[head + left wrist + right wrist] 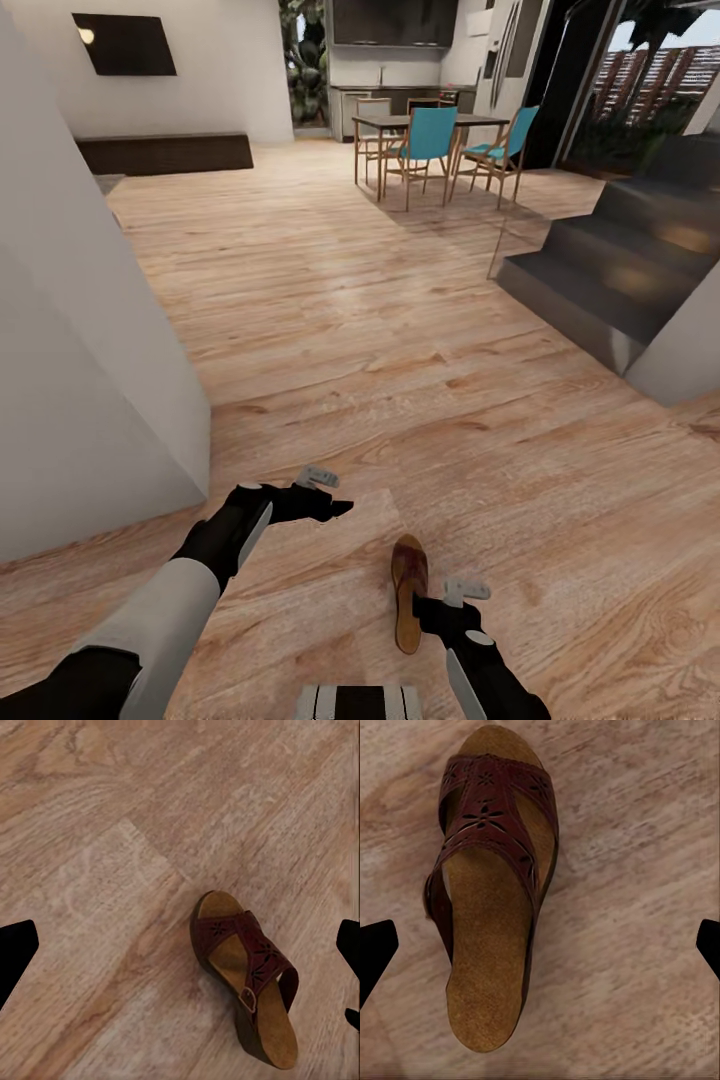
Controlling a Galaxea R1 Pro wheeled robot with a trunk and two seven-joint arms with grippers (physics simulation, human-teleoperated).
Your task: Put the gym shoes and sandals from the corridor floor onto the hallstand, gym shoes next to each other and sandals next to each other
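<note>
Hovering wide open over the sandal, your right gripper grips nothing; the left gripper is open too, empty. The sandal lies on the corridor floor, stairs beyond.

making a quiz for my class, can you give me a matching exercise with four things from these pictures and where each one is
Things:
1. sandal
2. left gripper
3. dining chairs
4. stairs

Places:
A. far end of the room, at a table
B. rising at the right of the head view
C. over bare floor, beside the white wall
D. on the floor just ahead of the right gripper

Pairs: 1-D, 2-C, 3-A, 4-B
</note>
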